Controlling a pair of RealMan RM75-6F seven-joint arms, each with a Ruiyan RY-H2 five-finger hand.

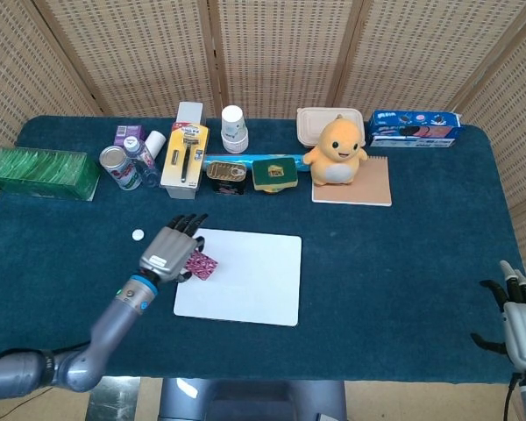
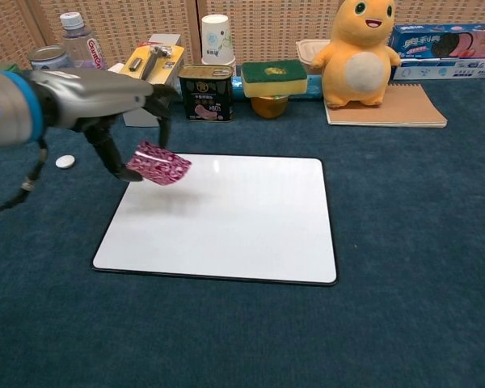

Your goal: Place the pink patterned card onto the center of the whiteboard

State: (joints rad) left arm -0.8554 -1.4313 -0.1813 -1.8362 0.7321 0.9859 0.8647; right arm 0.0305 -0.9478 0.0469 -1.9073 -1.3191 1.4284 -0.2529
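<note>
Nearest, the right hand (image 1: 519,320) waits at the table's front right corner, fingers spread and holding nothing, well apart from the work. The white rectangular whiteboard (image 2: 226,214) lies flat on the blue cloth. Above its left edge, the left hand (image 2: 117,113) pinches the pink patterned card (image 2: 162,163), tilted in the air. The board's centre lies to the card's right, so this nearer hand should carry it there.

Pink patterned card (image 2: 162,163), white whiteboard (image 2: 226,218), dark teal table (image 2: 404,210).
</note>
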